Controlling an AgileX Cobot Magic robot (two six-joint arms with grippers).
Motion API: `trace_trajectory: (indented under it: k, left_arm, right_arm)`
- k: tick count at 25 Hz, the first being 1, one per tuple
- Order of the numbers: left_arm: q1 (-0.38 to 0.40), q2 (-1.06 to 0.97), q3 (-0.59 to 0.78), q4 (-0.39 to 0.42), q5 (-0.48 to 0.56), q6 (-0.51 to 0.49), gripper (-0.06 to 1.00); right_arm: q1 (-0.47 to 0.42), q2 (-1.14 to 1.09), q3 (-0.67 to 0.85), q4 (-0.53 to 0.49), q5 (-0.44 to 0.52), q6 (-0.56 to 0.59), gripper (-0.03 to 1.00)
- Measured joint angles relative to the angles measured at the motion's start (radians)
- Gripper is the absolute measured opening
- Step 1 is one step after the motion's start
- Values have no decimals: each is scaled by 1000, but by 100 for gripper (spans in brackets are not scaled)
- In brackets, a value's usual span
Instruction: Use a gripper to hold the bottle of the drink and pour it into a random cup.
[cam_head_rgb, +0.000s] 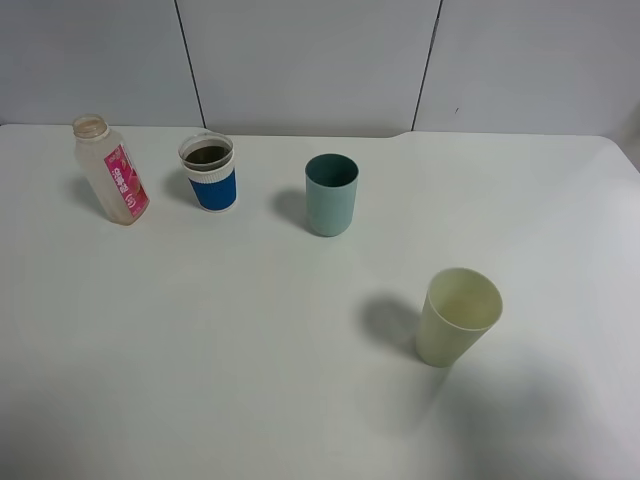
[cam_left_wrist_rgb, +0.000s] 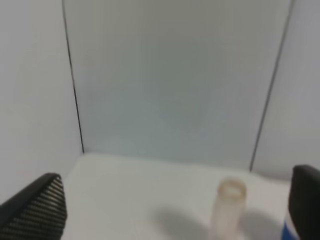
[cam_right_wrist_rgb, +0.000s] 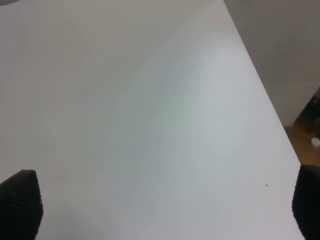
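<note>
The bottle (cam_head_rgb: 111, 170) stands upright and uncapped at the table's far left, with a pink label and looking nearly empty. The blue-and-white paper cup (cam_head_rgb: 209, 174) stands just to its right and holds the brown drink (cam_head_rgb: 207, 155). Neither arm shows in the exterior view. In the left wrist view my left gripper (cam_left_wrist_rgb: 177, 207) is open and empty, with the bottle's neck (cam_left_wrist_rgb: 230, 196) some way ahead of it and a blue sliver of the cup (cam_left_wrist_rgb: 287, 231) beside one fingertip. My right gripper (cam_right_wrist_rgb: 165, 202) is open and empty over bare table.
A teal tumbler (cam_head_rgb: 331, 194) stands right of the paper cup. A pale yellow-green tumbler (cam_head_rgb: 457, 316) stands nearer the front right. Grey wall panels (cam_head_rgb: 310, 60) back the white table (cam_head_rgb: 200, 350). The table's right edge (cam_right_wrist_rgb: 280, 130) shows in the right wrist view.
</note>
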Motion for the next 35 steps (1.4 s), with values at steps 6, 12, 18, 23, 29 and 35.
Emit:
trace_trajectory:
  k: [6, 12, 18, 23, 29, 35]
  left_arm:
    - [0, -105, -23, -57, 236, 85, 84]
    - [0, -185, -23, -84, 365, 85, 82]
    - [0, -232, 3, -70, 472, 93, 82]
    - [0, -243, 92, -64, 471, 96, 82]
    - [0, -243, 129, -60, 492, 96, 82]
    - [0, -243, 131, -56, 500, 95, 82]
  right_arm:
    - [0, 0, 0, 0, 0, 0, 100]
    - [0, 0, 0, 0, 0, 0, 100]
    - [0, 0, 0, 0, 0, 0, 100]
    - [0, 0, 0, 0, 0, 0, 100]
    - [0, 0, 0, 0, 0, 0, 100]
    - [0, 0, 0, 0, 0, 0, 100]
